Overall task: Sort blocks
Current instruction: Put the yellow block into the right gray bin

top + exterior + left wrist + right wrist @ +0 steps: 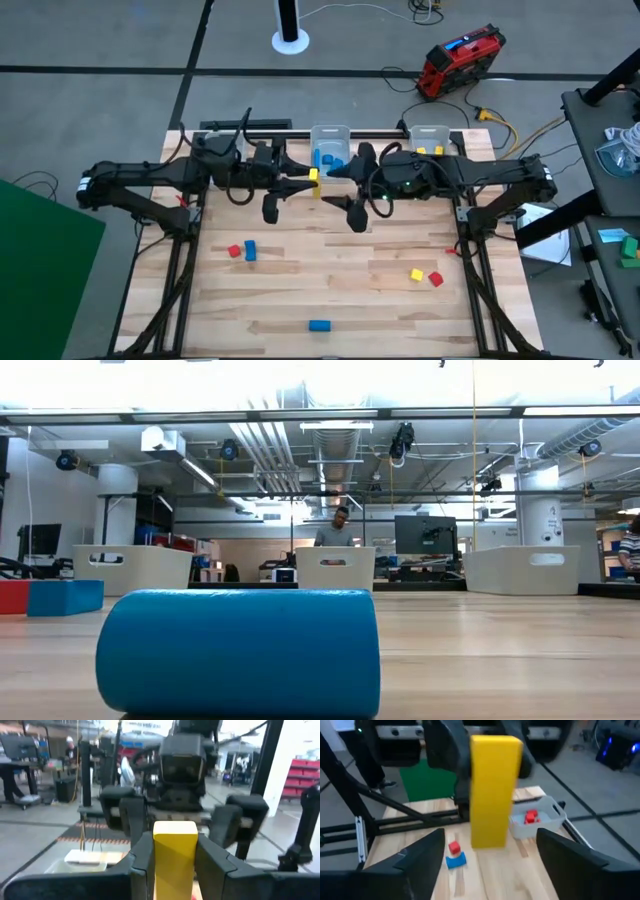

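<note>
A yellow bar block [492, 790] hangs high over the table's far middle, between my two grippers. My left gripper [308, 181] reaches in from the left and is shut on it. Facing it from the right, my right gripper [492, 857] is open, its fingers wide apart on either side of the bar and not touching it. On the table lie a red block [234, 250], a blue block [250, 250], a yellow block [416, 274], a second red one [436, 279] and a blue one [319, 325] near the front edge. My left gripper pinches the yellow bar by two opposite side faces [159, 862] between its two fingers. The fingers come level from the table's left. The bar is lifted clear of the table and stands out beyond the fingertips toward my right gripper.
Clear bins stand along the far edge: the middle bin [330, 132] holds blue blocks, the right bin [430, 132] yellow ones, and the right wrist view shows a bin [547, 822] with red blocks. A person stands in the room behind the table.
</note>
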{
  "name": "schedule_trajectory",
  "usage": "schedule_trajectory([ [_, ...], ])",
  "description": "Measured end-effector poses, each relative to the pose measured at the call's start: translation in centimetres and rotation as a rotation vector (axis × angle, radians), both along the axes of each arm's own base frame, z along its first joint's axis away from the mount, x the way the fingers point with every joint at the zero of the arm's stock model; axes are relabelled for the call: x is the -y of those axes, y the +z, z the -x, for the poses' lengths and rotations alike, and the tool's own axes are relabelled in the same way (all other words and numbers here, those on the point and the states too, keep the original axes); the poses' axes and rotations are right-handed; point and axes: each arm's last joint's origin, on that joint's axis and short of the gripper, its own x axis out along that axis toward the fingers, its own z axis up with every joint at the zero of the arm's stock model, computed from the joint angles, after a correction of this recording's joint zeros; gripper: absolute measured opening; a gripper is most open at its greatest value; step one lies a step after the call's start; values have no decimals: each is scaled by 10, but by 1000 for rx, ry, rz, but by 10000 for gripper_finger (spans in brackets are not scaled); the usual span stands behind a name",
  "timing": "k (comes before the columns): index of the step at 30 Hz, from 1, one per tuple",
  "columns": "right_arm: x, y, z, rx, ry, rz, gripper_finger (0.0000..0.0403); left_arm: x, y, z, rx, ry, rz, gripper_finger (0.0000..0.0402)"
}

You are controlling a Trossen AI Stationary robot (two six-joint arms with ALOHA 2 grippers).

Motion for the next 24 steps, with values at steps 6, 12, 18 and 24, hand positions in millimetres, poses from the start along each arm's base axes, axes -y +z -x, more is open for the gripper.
schedule_trajectory([
  [6,-1,1,-7,42,14,33,322,0,-4,-12,27,-2,0,78],
  [12,-1,2,-7,48,17,40,282,0,-7,-22,62,-5,4,78],
  [18,-1,0,-6,28,17,42,185,1,-7,-23,71,-18,6,78],
  [24,-1,0,-6,28,24,41,103,1,-6,-22,72,-24,9,104],
])
